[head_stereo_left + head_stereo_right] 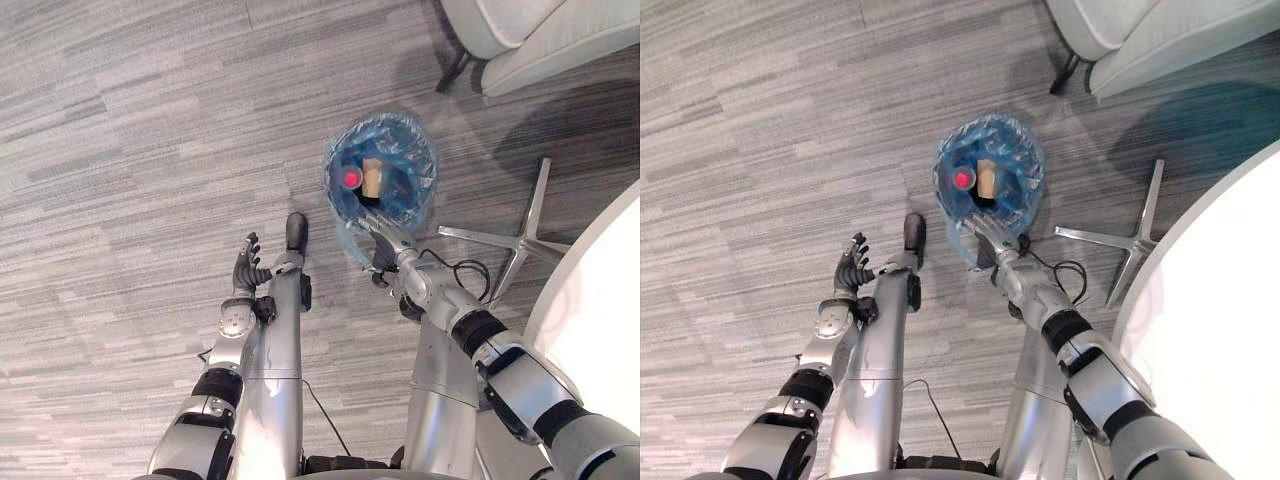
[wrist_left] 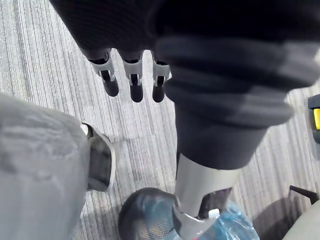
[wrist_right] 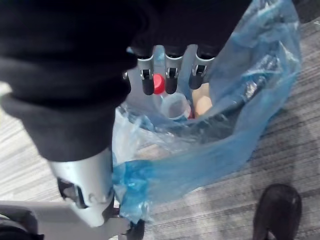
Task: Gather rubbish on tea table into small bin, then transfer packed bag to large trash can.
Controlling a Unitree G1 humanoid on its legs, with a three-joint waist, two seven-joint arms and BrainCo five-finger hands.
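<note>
Bag, blue plastic, stands open-mouthed on the carpet in front of the robot, draped over what is taken to be the small bin; the bin's wall is hidden under the plastic. Inside: red cap, tan piece, and a cup seen in the right wrist view. Rubbish is thus in the bag, not on the table, whose white edge sits at the right. Right hand is at the bag's near rim, its fingers straight and reaching over the mouth, thumb outside, with the plastic rim lying between them. Nothing is clasped; judged a pre-grasp placement so that closing would pinch the rim and let the bag be lifted. Left hand hangs well apart to the left, fingers relaxed, holding nothing, likely kept clear of the reach. Chair and a metal base are near the bag. Stage judged: gathering done, bag transfer not yet begun.
</note>
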